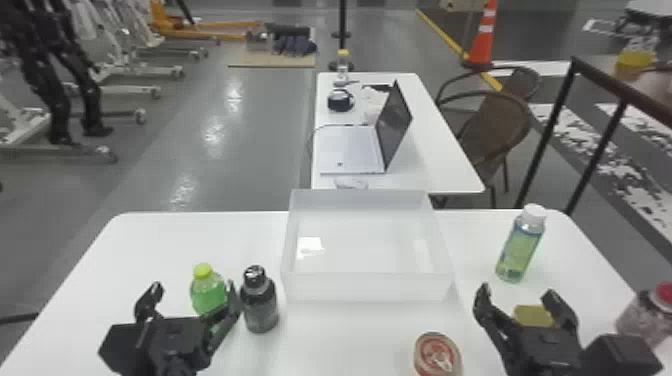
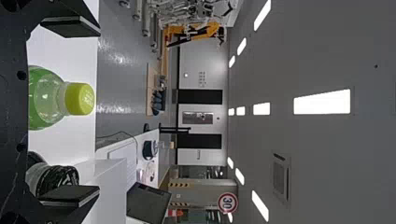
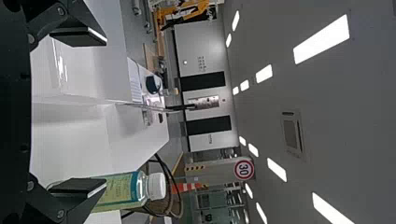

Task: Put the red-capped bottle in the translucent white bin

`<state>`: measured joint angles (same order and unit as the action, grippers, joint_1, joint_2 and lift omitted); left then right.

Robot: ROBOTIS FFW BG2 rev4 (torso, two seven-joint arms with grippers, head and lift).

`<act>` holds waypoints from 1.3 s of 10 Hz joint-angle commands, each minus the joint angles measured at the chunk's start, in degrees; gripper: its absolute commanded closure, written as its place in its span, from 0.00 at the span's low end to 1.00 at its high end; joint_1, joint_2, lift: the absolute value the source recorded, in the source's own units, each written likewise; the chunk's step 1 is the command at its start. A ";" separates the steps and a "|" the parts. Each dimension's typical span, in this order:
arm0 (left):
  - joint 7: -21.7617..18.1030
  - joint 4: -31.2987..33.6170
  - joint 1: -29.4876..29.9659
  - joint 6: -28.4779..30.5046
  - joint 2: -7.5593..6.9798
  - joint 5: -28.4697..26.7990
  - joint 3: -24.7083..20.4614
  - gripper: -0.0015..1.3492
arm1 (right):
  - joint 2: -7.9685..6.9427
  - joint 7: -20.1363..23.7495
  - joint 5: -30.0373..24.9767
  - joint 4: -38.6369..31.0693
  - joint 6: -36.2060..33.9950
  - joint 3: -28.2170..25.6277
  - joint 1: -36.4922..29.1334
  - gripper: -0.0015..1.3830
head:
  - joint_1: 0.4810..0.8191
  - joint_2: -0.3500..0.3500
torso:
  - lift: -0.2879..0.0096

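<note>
Can see in the head view the red-capped bottle (image 1: 645, 317), outside the translucent white bin (image 1: 367, 287) at far right, beyond the right gripper (image 1: 517, 292); in the left wrist view, a lime cap (image 2: 80, 98) between the left gripper's (image 1: 194, 295) fingers, with both grippers spread and holding nothing. Looks see-through and pinkish-brown, partly cut off.

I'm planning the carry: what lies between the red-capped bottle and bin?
In the head view, the white-capped bottle stands between the red-capped bottle and bin; the right gripper and a yellow item also show nearer the robot.
</note>
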<state>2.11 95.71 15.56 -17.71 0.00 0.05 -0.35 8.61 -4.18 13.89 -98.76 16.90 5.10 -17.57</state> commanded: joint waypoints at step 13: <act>0.00 -0.26 -0.09 0.21 -0.09 0.66 0.17 0.09 | -4.57 -4.88 -1.58 -0.56 1.38 -10.37 -8.70 0.16 | 0.20 0.50 | 0.63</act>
<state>2.11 95.45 15.45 -17.55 -0.09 0.63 -0.18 4.43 -8.99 12.07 -99.63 18.30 -4.10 -25.50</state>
